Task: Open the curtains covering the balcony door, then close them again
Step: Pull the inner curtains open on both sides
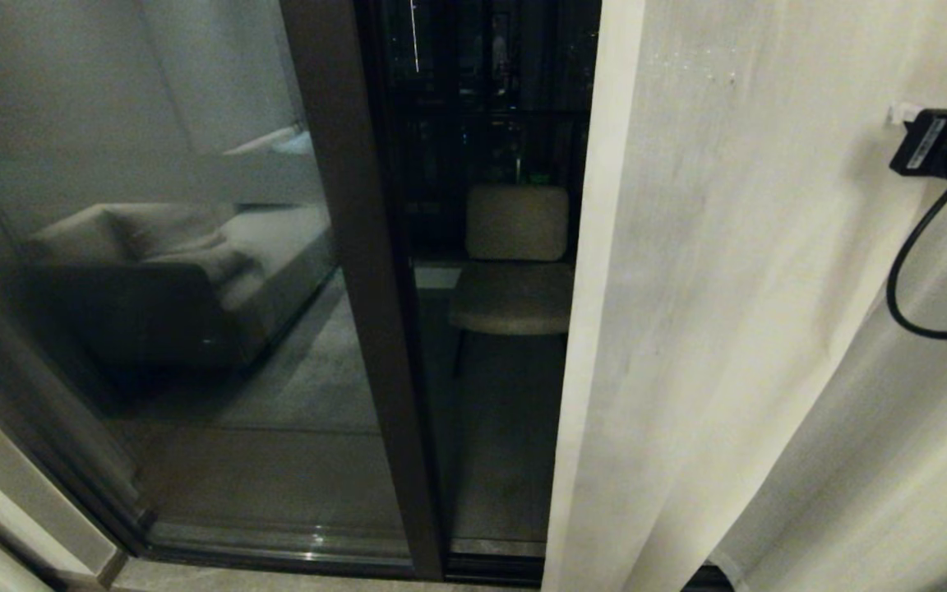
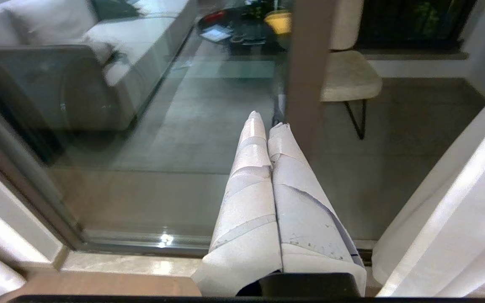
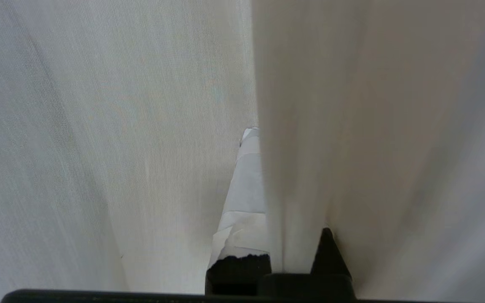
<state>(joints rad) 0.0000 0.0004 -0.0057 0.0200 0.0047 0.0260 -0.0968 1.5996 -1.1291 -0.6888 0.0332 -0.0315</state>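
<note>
Cream woven curtain fabric fills the right wrist view; one vertical fold runs between the taped fingers of the right gripper, which is clamped on it. In the head view this arm enters at 3 o'clock, and the cream panel hangs with its long axis vertical, its free hem at 9 o'clock from the hand. Beyond the hem, the dark-framed glass balcony door stands uncovered. Closing likely requires a pull toward 9 o'clock. Left gripper: fingers together, empty, facing the glass.
</note>
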